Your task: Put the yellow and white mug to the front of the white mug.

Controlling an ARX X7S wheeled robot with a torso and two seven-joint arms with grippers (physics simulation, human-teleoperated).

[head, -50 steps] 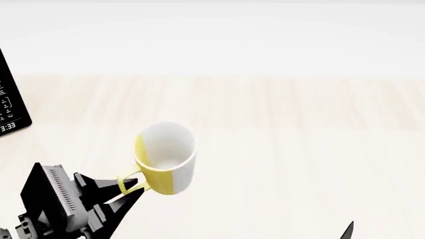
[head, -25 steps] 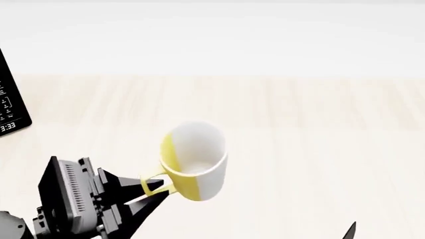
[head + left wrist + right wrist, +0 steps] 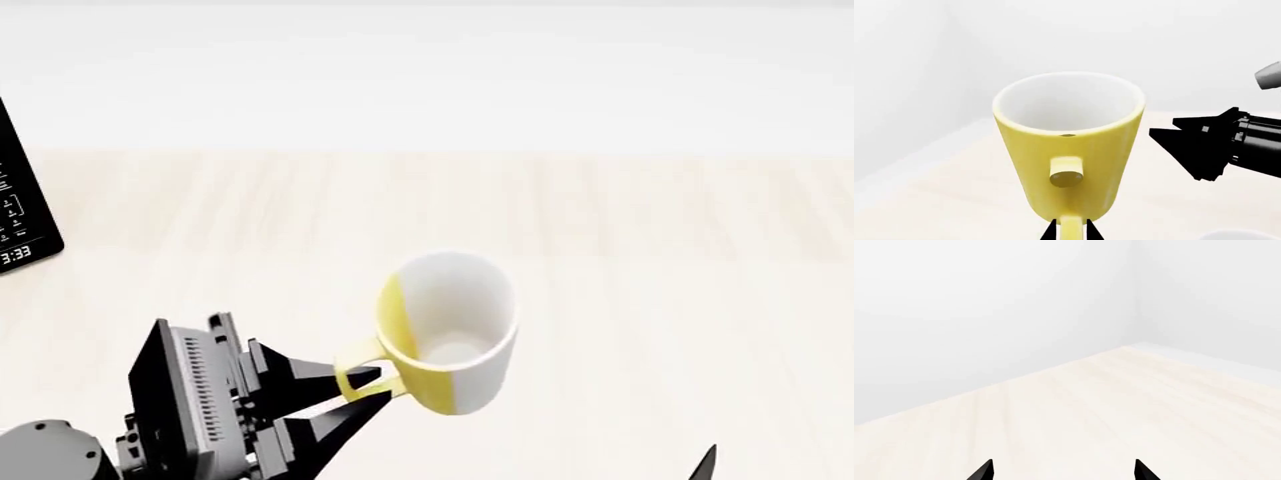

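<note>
The yellow and white mug (image 3: 447,333) is held by its handle in the closed left gripper (image 3: 358,392), lying toward 1 o'clock from it, the white mug barely glimpsed.

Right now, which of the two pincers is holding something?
The left pincer: it is shut on the yellow handle of the yellow and white mug. The right pincer is open, with nothing between its tips.
</note>
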